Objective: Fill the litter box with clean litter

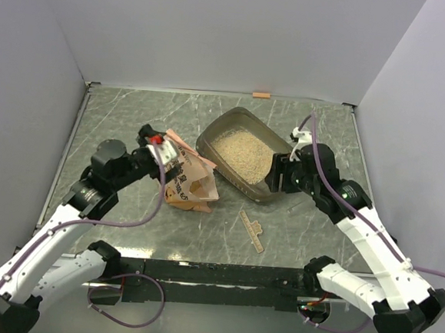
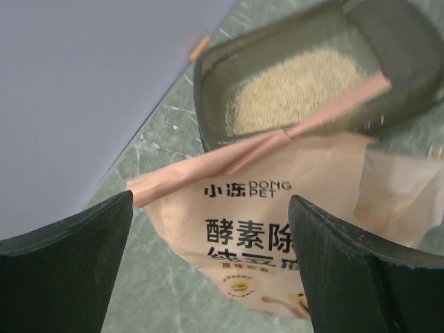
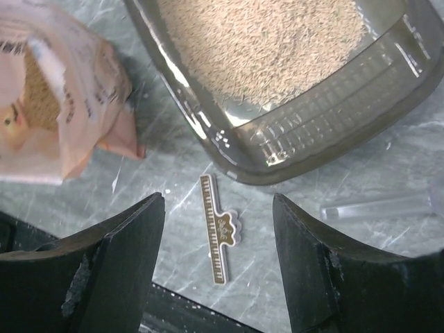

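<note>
a grey-green marbled table (image 1: pixel 133 121) boxed in by plain white walls: the litter box (image 1: pixel 245 188) lies at an angle near the middle, with a mound of clean litter (image 1: pixel 243 153) heaped in it. the pile does not reach the rim on every side. the orange bag (image 1: pixel 193 181) sits on the table just beside the box's left wall, its mouth toward the box, and the right wrist view shows granules inside it.

my left claw (image 2: pixel 209 200) hangs over the bag with its jaws spread wide, the printed face between them, clamped on nothing. my right claw (image 3: pixel 216 201) is also spread and empty. it hovers by the box's near right corner, above a small tan strip (image 3: pixel 217 236) on the table.

i judge the pour part done, with more to go in. to do it well, i would take the bag low and away from its mouth, so that lifting tips the opening over the rim and not onto the table. the right claw could brace the box wall against sliding. a slow tilt should keep granules from spilling past the edge.
</note>
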Available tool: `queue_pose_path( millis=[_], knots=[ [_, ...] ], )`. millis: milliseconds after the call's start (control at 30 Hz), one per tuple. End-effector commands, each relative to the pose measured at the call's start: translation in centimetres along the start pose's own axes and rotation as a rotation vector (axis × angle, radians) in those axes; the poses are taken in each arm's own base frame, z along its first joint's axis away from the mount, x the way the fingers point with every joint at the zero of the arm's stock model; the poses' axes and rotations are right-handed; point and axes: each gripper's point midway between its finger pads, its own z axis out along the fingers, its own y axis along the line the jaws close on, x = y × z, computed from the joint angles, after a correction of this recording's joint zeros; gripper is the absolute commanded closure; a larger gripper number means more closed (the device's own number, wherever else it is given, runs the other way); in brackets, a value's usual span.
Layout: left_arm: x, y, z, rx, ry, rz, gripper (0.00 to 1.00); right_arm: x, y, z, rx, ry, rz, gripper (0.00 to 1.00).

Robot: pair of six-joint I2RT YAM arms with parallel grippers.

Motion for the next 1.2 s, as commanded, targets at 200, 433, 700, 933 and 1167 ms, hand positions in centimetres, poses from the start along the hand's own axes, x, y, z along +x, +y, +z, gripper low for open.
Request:
queue_pose_path(
  millis=[200,433,700,933,1167],
  knots=[
    [-0.5,1.3,1.6,0.101,0.091,0.518,0.03,3.8,2.1,-1.8,-0.190,-0.020,-0.026,0.28],
    [3.3,1.7,3.3,0.123,0.234,0.648,0.03,6.3,3.6,-1.1,-0.293,0.015,-0.022,0.26],
    [5.7,1.7,4.9,0.182,0.357,0.667,0.03,7.2,4.3,-1.5,-0.353,0.011,-0.020,0.25],
    [5.1,2.2,6.1,0.204,0.388,0.743,0.03,8.0,4.7,-1.3,-0.388,0.021,-0.009,0.25],
    [3.2,2.4,7.7,0.202,0.370,0.783,0.03,8.7,4.8,-1.0,-0.403,0.035,0.002,0.25]
  ],
)
